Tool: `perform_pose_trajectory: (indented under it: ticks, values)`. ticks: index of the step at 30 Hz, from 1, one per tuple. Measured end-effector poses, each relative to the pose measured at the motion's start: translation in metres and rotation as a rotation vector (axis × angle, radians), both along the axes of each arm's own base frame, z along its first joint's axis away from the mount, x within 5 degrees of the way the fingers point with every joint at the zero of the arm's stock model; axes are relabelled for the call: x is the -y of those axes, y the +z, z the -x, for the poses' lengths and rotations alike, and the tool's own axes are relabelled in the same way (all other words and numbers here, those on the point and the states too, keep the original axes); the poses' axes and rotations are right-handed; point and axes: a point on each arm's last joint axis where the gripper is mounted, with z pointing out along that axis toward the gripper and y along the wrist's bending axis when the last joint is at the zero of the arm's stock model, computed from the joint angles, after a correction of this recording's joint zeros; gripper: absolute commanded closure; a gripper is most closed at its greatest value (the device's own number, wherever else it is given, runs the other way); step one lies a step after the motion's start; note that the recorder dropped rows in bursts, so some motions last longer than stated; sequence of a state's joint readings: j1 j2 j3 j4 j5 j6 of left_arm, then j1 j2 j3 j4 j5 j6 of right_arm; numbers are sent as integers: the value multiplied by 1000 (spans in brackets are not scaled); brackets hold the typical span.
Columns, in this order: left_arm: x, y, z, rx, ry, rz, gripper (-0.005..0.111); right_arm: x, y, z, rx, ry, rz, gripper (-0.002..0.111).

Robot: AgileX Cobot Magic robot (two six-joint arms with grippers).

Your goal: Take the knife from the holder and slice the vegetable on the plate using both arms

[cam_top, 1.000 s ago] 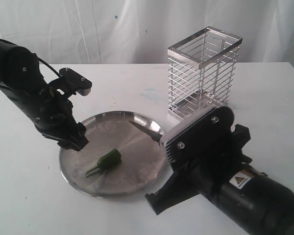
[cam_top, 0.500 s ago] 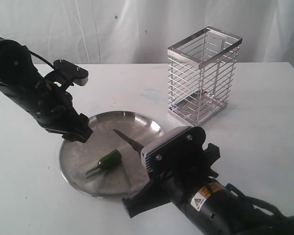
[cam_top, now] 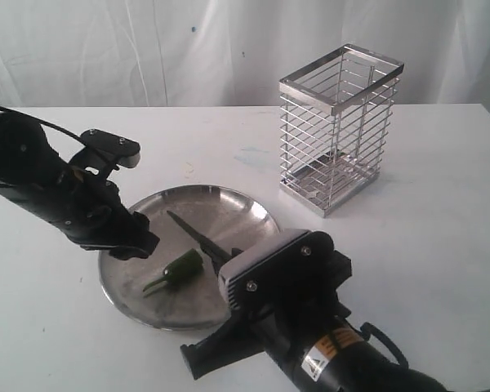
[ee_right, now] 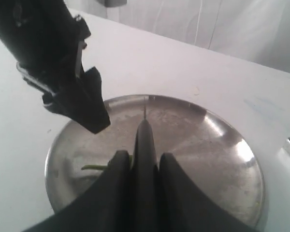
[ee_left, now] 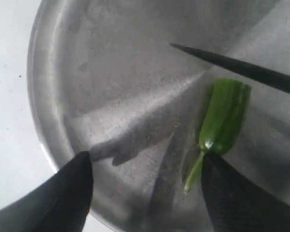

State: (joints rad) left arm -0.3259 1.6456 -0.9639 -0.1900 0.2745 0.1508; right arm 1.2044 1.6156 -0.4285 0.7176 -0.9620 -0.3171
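1. The plate (cam_top: 229, 214) sits on the white desk (cam_top: 441, 204). The holder (cam_top: 308, 92) stands upright behind it and to the right in the exterior view, close to the plate
2. The vegetable (cam_top: 182, 267) lies on the plate, in its front left part. Its thin stem points to the front left and its thick end to the back right
3. The right claw (ee_right: 144, 155) is closed on the knife (cam_top: 198, 235). Both sides of the claw press against the black handle, and the narrow blade sticks out ahead of it, above the plate
4. In the exterior view the blade points to the back left. It passes just by the thick end of the vegetable, and I cannot tell whether it touches the green skin
5. The left claw (cam_top: 131, 238) hangs low over the left edge of the plate. It is spread wide and has hold of nothing
6. In the left wrist view its two fingers (ee_left: 70, 193) stand on both sides of the stem end. One is near the rim of the plate and the other is very close to the stem. I cannot confirm any contact with the stem
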Motion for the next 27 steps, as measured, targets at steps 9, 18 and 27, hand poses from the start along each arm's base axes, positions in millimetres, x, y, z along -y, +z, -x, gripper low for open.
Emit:
perform_pose_trajectory:
  ticks: [9,18,27]
  values:
    - [23,14,-4,60,-13,312,107,8,33,4,33,6,-99,108]
    - [27,30,-2,190,-112,349,107,8,31,5,-10,8,-88,108]
    - [24,51,5,263,-133,359,107,8,13,12,-210,35,-2,108]
